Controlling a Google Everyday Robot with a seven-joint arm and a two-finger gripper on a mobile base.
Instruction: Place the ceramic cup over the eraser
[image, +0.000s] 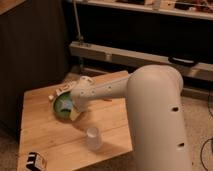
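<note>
Hanging over the round green bowl (58, 109) at the left centre of the frame, the gripper (72, 105) sits at the end of the big white arm (150, 100) that sweeps in from the right; whether it is open or closed cannot be told here, and nothing can be made out in its hold. The ceramic cup (92, 138) stands on the wooden table (45, 132) at the lower centre, near the front edge, below and to the right of the bowl and apart from both the bowl and the gripper. The eraser (35, 161) lies at the lower left corner of the frame, near the table's front corner, well apart from the cup. By this layout the task looks to be at its very start: the cup has not been picked up and the approach to it is the step in hand. The next move would call for bringing the gripper down and to the right in the frame, away from the bowl, and closing on the cup without tipping it. After that the cup must travel left along the front edge to the eraser and come down on it squarely.
</note>
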